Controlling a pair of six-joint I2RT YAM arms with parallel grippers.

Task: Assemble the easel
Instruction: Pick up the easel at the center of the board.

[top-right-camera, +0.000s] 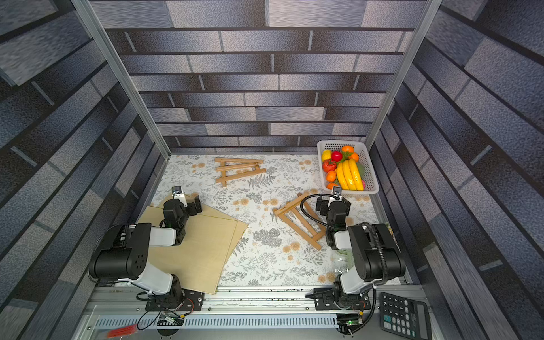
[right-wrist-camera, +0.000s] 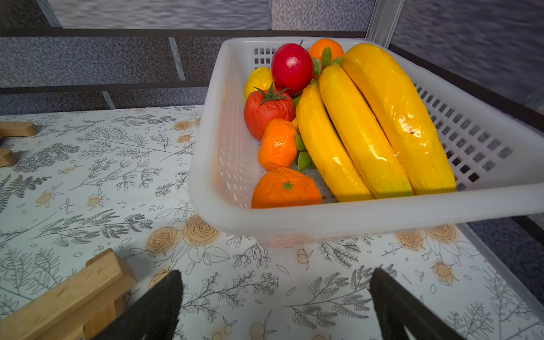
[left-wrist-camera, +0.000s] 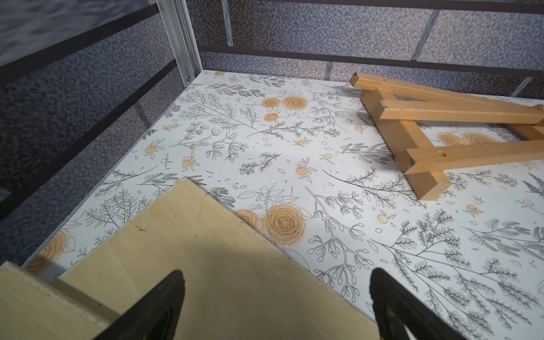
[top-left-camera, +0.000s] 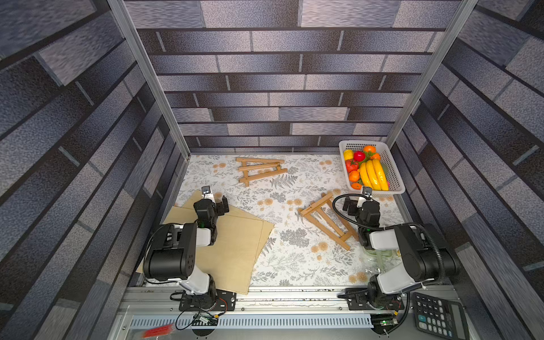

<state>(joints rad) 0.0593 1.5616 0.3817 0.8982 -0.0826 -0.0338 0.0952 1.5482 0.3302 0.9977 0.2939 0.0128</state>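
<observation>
Calculator (top-left-camera: 438,316) sits on the near metal ledge. Beyond it, plywood sheets (top-left-camera: 232,250) lie on the floral-papered bench (top-left-camera: 288,265) under the left tool (left-wrist-camera: 276,275), spread and empty. The right tool (right-wrist-camera: 275,275), also spread, hovers beside one easel frame (top-left-camera: 326,219). A second frame (top-left-camera: 260,170) lies flat farther back, near a fruit basket (top-left-camera: 392,170) and grey brick-patterned walls (top-left-camera: 279,88).

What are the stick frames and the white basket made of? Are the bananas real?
The easel frames look like bare wood: pale grain shows. The basket looks like smooth white plastic with moulded holes. The bananas shine glossily, so probably plastic fakes.
</observation>
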